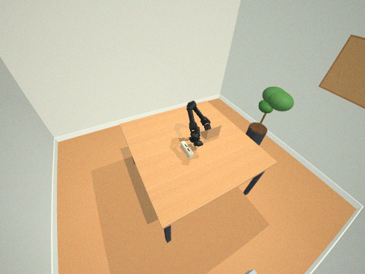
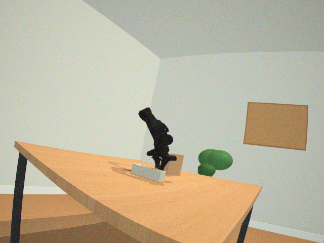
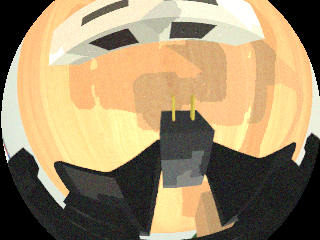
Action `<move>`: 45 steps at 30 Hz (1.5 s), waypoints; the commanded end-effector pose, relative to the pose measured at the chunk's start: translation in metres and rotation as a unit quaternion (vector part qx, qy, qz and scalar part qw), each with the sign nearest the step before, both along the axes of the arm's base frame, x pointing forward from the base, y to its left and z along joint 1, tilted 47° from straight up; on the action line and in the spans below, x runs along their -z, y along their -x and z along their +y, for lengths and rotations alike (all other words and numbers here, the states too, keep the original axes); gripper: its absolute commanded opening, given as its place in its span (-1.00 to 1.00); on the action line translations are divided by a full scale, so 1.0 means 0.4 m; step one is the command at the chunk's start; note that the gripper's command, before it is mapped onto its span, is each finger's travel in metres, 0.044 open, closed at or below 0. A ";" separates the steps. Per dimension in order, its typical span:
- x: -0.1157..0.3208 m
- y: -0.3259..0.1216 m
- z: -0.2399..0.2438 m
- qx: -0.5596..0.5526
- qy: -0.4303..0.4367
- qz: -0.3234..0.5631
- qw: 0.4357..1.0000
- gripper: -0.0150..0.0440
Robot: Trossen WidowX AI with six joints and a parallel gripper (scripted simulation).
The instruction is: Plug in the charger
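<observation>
Boxy dark charger [image 3: 185,142], slim golden prongs [image 3: 183,108]

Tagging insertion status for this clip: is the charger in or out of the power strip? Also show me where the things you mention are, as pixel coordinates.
Out: both prongs [image 3: 173,108] of the charger [image 3: 182,142] show bare, with table visible between them and the strip [image 1: 186,149] [image 2: 148,172] [image 3: 150,31].

Six-joint WidowX arm [image 1: 191,117] [image 2: 154,128], bent at elbow, forearm sloping down; its parallel-jaw gripper [image 1: 198,143] [image 2: 160,167] [image 3: 180,143] is pointing downward, w/ both black fingers closing on a two-prong charger [image 3: 185,145] betw. them.
</observation>
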State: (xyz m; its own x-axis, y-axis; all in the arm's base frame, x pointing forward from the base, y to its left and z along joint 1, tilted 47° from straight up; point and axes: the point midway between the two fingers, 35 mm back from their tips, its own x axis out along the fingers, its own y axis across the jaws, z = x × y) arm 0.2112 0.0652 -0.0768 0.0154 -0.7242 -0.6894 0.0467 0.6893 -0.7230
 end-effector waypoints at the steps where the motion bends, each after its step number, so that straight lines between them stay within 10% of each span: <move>1: 0.022 0.000 0.010 -0.005 -0.002 0.005 1.000 -0.49; 45: 0.109 -0.068 0.043 -0.022 0.000 0.021 1.000 -0.49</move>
